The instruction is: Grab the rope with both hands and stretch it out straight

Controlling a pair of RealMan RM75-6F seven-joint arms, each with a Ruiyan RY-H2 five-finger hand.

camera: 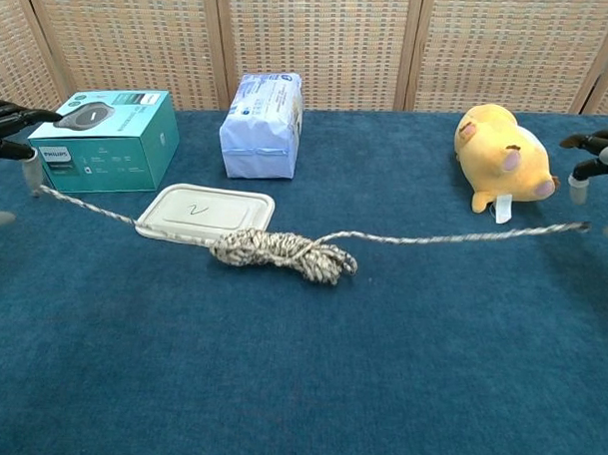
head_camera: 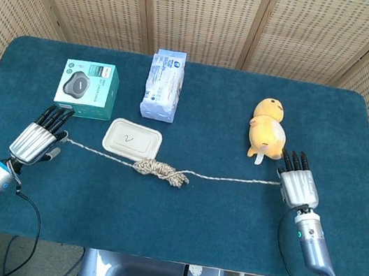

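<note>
A speckled rope [head_camera: 160, 171] runs across the blue table from hand to hand, with a small tangled bundle [camera: 283, 252] left in its middle. My left hand [head_camera: 34, 141] is at the table's left side and pinches the rope's left end; only its fingertips show at the edge of the chest view [camera: 10, 127]. My right hand [head_camera: 299, 189] is at the right, below the plush toy, and pinches the right end; in the chest view [camera: 604, 153] it is mostly cut off. Both strands hang slightly slack.
A white lid [head_camera: 133, 138] lies just behind the bundle, and the left strand crosses its corner. A teal box [head_camera: 87, 88] stands at the back left, a wipes pack [head_camera: 163, 85] at the back middle, and a yellow plush [head_camera: 269, 129] beside my right hand.
</note>
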